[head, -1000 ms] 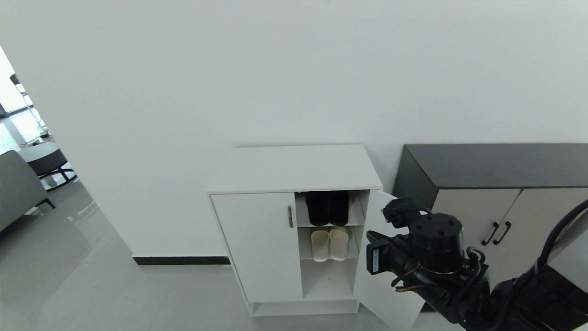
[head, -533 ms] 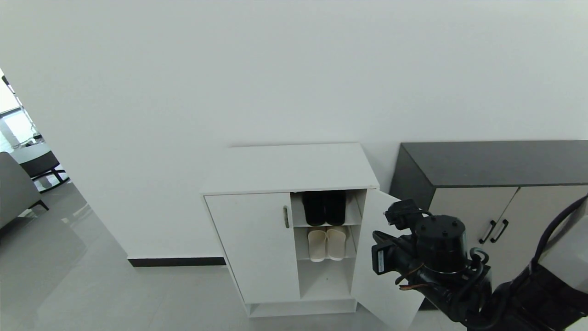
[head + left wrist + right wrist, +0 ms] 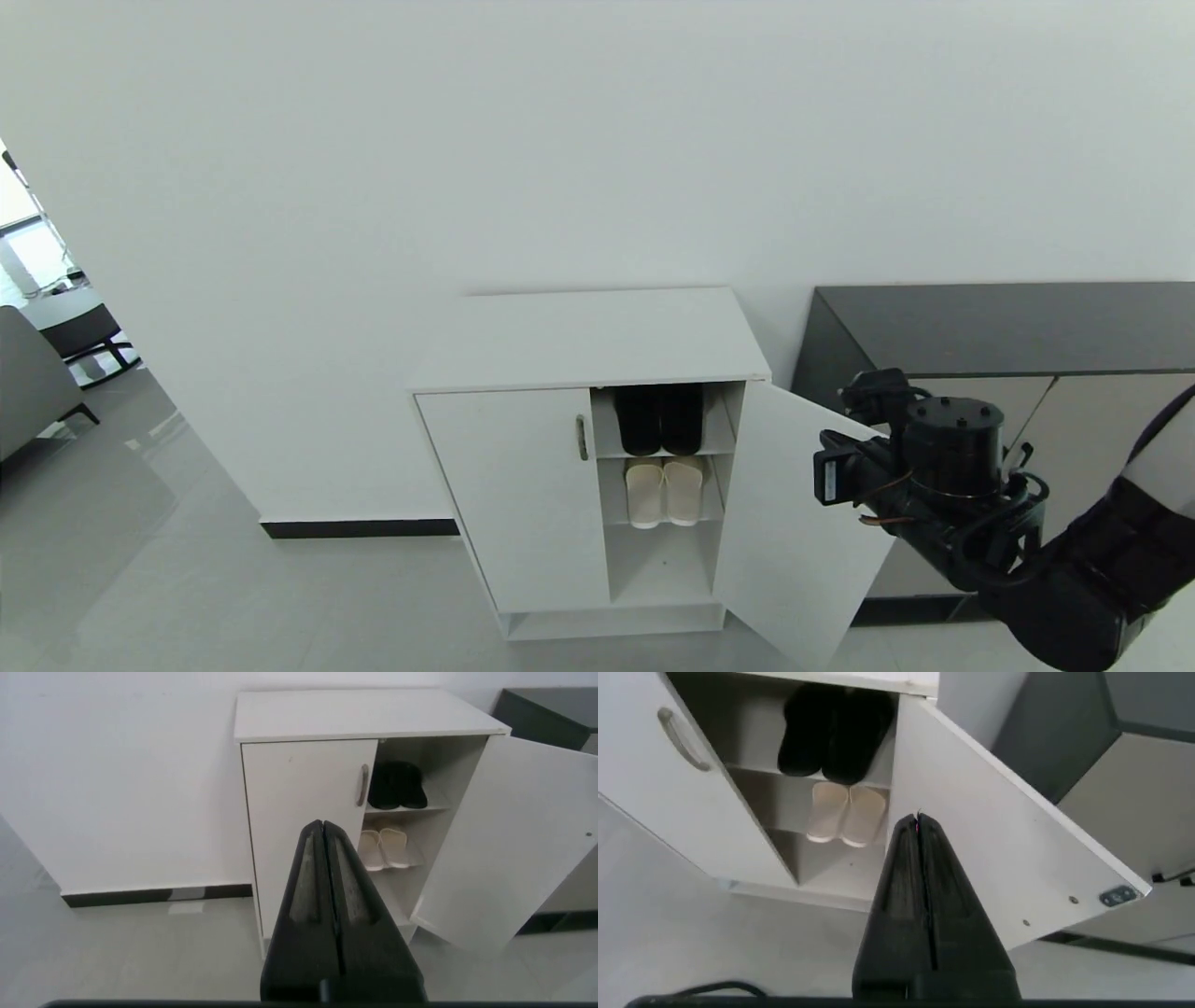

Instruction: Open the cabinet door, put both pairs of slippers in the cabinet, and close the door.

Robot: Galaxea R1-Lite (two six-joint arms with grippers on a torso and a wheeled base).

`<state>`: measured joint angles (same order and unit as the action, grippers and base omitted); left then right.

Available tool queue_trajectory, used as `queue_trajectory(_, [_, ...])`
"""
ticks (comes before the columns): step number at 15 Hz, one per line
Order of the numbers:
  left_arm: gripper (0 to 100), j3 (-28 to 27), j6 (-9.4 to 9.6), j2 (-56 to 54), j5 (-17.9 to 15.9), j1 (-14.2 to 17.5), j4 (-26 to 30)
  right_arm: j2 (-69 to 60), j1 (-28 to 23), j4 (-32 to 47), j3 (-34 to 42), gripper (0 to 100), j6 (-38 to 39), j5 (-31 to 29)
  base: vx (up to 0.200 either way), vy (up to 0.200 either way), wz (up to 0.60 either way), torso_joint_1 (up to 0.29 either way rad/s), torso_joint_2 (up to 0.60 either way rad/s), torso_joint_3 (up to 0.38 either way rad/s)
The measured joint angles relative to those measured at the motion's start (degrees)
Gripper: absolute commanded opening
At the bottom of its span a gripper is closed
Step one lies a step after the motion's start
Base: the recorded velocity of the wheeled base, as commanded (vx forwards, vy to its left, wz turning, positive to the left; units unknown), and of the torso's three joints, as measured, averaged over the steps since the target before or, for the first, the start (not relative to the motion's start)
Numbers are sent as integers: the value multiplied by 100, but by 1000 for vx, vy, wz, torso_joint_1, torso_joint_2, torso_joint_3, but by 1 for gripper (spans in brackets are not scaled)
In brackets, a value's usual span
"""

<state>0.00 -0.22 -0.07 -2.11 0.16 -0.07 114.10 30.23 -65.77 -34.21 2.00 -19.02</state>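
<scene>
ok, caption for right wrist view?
Shut right gripper before open white cabinet door; black slippers shelved above cream slippers.

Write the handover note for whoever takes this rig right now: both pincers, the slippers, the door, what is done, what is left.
Left pincer: shut, empty, held back from the cabinet, facing its front.
Right pincer: shut, empty, close by the open right door; I cannot tell whether it touches it.
Black slippers: on the top shelf, side by side.
Cream slippers: on the middle shelf, side by side.
Left door: closed.
Done: door opened, both pairs inside.
Left: swing the right door shut.
</scene>
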Motion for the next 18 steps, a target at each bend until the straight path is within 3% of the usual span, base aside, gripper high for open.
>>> queue_trajectory(3, [0, 0, 0, 0, -2, -2, -2, 12, 499, -9, 117, 0, 18, 0, 0, 0, 0, 0, 0, 0])
queue_trajectory(5, [0, 0, 0, 0, 0, -2, 0, 83, 422, -6, 122, 0, 16, -6, 0, 0, 0, 0, 0, 0])
queue_trajectory(10, [0, 0, -2, 0, 0, -2, 0, 318, -466, 27, -262, 0, -34, 28, 0, 0, 0, 0, 0, 0])
queue_trajectory(18, [0, 0, 4, 0, 1, -2, 0, 731, -2233, 610, -1292, 0, -45, 974, 0, 0, 0, 0, 0, 0])
